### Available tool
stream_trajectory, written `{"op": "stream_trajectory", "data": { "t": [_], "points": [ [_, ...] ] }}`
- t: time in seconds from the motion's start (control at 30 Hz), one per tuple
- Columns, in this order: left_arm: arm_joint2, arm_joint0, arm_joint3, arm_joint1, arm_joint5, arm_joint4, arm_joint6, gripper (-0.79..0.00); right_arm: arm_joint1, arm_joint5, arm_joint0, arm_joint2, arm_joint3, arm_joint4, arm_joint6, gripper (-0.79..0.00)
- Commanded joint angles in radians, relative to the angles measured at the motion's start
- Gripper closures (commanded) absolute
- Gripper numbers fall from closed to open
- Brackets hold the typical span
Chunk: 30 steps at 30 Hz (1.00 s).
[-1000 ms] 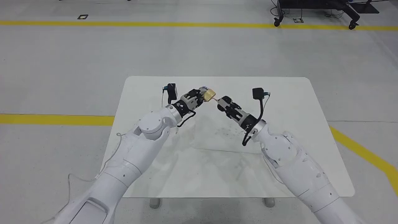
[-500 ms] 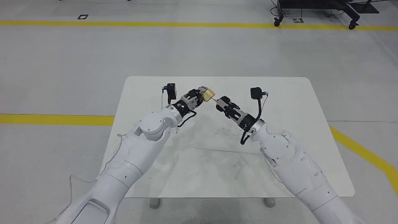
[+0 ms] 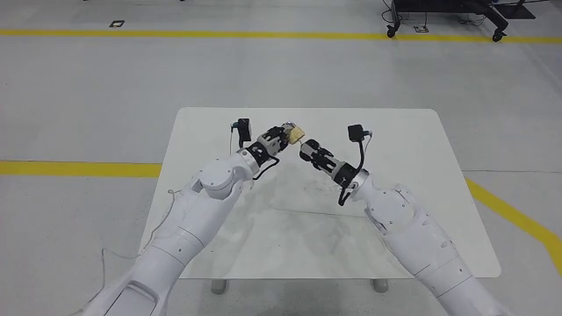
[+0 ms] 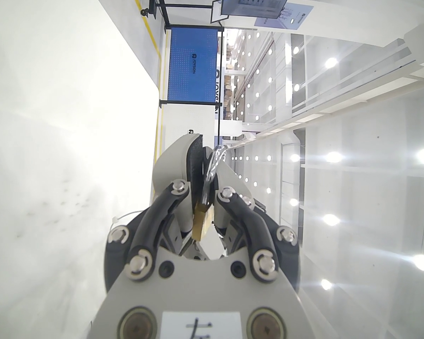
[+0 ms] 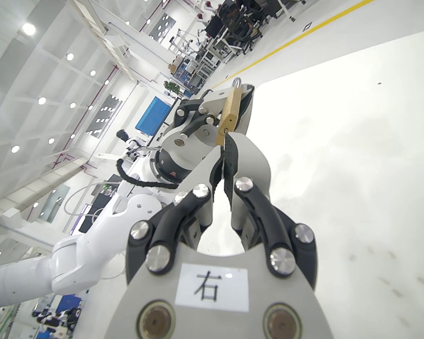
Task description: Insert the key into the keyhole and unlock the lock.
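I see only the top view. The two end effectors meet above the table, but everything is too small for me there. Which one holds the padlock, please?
Observer: The left end effector. The brass padlock is clamped in it, with the shackle pointing away from the wrist.
Operator: Where does the keyhole face?
Observer: In the right wrist view, the keyhole is on the padlock's end face, turned toward the right end effector.
Operator: Is the key already inside?
Observer: I cannot tell. The right end effector is shut and its tip is right at the keyhole, covering that spot.
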Motion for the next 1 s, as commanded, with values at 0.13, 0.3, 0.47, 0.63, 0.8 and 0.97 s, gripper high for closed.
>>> {"op": "stream_trajectory", "data": {
  "t": [0.13, 0.3, 0.47, 0.63, 0.8, 0.97],
  "points": [
    [-0.008, 0.004, 0.001, -0.005, -0.022, 0.019, 0.003, 0.0, -0.006, -0.018, 0.008, 0.007, 0.023, 0.058, 0.028, 0.0],
    [-0.011, 0.007, -0.002, -0.007, -0.033, 0.058, 0.014, 0.0, -0.009, -0.031, 0.013, 0.016, 0.037, 0.08, 0.045, 0.0],
    [-0.013, 0.006, -0.008, -0.005, -0.055, 0.14, 0.022, 0.0, -0.008, -0.024, 0.018, 0.024, 0.042, 0.069, 0.089, 0.0],
    [-0.027, 0.008, -0.02, 0.001, -0.063, 0.2, 0.007, 0.0, -0.006, -0.012, 0.017, 0.032, 0.042, 0.06, 0.13, 0.0],
    [-0.041, 0.014, -0.035, 0.008, -0.069, 0.251, -0.015, 0.0, -0.005, -0.007, 0.012, 0.04, 0.04, 0.051, 0.145, 0.0],
    [-0.052, 0.021, -0.046, 0.01, -0.064, 0.267, -0.035, 0.0, -0.006, -0.006, 0.009, 0.047, 0.038, 0.054, 0.154, 0.0]
  ]
}}
